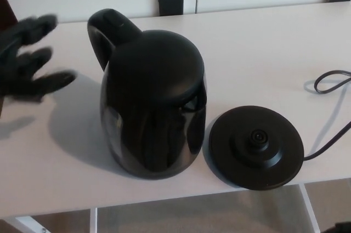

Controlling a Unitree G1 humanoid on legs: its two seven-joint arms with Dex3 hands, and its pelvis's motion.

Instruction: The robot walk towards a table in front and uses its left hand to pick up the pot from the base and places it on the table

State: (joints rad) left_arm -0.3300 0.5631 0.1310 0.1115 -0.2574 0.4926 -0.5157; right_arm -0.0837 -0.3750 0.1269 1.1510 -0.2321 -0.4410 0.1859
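Appears almost done. Shows glossy black plastic pot (pixel 153 107) upright on white tabletop (pixel 263 41) near front edge, just beside round black base (pixel 256 146); left hand (pixel 24 63) well apart, fingers (pixel 55 78) released, empty.

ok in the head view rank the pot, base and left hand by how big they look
1. pot, clearly largest
2. base
3. left hand, blurred and cut off at the edge, so base versus hand is unsure

Black pot (pixel 152 104) upright beside base (pixel 256 146)
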